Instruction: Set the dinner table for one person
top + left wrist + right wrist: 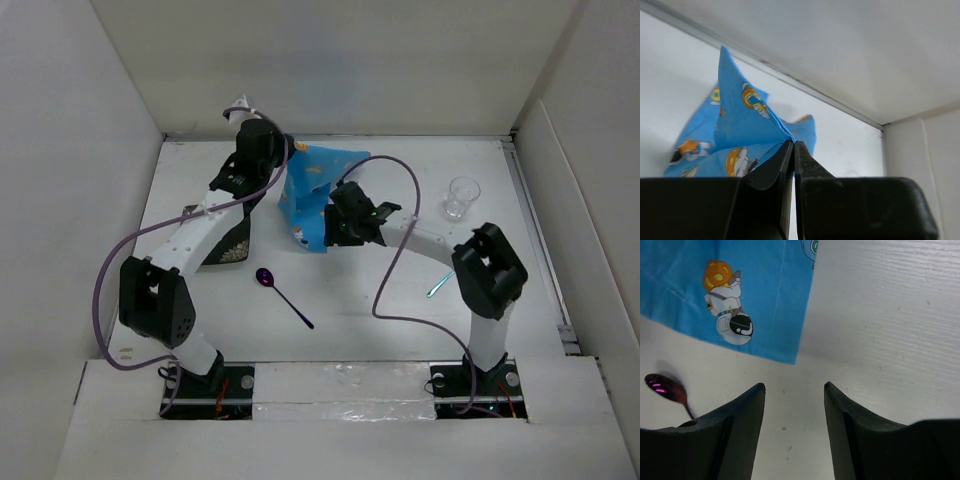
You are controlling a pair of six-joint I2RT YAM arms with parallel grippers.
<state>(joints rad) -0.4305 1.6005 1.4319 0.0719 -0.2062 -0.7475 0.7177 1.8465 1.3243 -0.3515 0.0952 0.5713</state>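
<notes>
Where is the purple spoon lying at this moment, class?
In the top view, the purple spoon lies flat on the white table, slightly left of centre. It lies just on the near side of the blue cloth, apart from it.

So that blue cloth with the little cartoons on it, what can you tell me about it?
The blue cloth looks like thin, soft fabric, bright blue, printed with small white and orange cartoon figures, with a stitched line near one edge. It is crumpled, not spread out: the left tool is shut on a fold and holds it up in a peak near the back wall. Its lower part lies flat on the table, one corner just ahead of the open right tool, which does not touch it.
</notes>
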